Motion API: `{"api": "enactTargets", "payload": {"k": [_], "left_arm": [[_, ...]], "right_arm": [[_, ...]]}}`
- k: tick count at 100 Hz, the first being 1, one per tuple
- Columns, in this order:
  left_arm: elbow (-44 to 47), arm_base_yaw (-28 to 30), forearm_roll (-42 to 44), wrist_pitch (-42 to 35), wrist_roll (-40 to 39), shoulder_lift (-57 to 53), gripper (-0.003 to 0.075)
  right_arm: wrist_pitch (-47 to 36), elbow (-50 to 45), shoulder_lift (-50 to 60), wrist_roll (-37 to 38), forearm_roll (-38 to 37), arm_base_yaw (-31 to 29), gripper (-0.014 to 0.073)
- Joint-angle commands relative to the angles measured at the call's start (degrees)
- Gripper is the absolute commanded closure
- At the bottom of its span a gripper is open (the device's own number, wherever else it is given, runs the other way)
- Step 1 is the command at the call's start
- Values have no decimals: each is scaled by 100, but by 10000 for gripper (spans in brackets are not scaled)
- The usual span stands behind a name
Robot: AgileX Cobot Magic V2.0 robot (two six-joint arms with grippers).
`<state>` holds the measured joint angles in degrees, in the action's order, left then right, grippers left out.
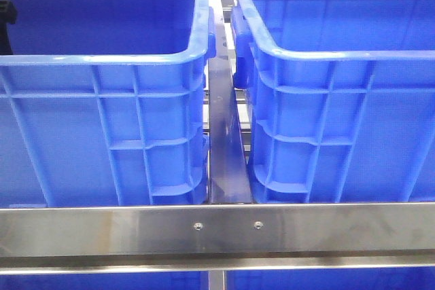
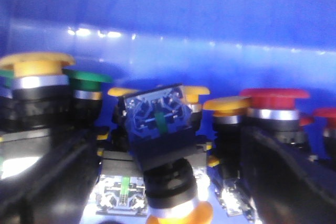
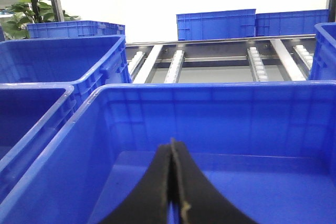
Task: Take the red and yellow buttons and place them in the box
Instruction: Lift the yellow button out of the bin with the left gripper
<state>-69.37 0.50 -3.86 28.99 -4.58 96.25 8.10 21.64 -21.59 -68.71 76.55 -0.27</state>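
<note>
The left wrist view looks into a blue bin full of push buttons. Yellow buttons [image 2: 35, 66] [image 2: 228, 106] and a red button [image 2: 273, 98] stand upright among them. One yellow button [image 2: 181, 214] lies tipped over, its blue contact block [image 2: 157, 116] pointing up. My left gripper [image 2: 170, 137] is open, with a dark finger on each side of that button and neither touching it. My right gripper [image 3: 172, 148] is shut on nothing and hangs over the empty blue box [image 3: 210, 93]. The front view shows that box [image 1: 326, 52] at the right.
A green button [image 2: 86, 80] stands beside the yellow one at the bin's wall. The left bin [image 1: 102, 59] and the right box sit side by side on a roller rack behind a steel rail [image 1: 217, 229]. More blue bins [image 3: 215, 24] stand further back.
</note>
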Motion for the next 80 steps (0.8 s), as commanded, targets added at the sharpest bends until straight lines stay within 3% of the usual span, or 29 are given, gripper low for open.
{"api": "enactTargets", "payload": {"k": [1, 37, 49, 73, 80], "left_arm": [[-186, 11, -13, -376, -62, -175, 206], [-186, 11, -13, -445, -62, 59, 234], [-186, 11, -13, -472, -62, 66, 351], [-186, 11, 17, -472, -40, -115, 742], [-186, 11, 64, -427, -28, -241, 739]], "right_arm": [[-113, 136, -25, -60, 21, -24, 660], [-113, 136, -25, -60, 21, -24, 660], [-113, 136, -25, -60, 21, -24, 660], [-113, 136, -25, -60, 21, -24, 660], [-113, 136, -25, -60, 21, -24, 660]]}}
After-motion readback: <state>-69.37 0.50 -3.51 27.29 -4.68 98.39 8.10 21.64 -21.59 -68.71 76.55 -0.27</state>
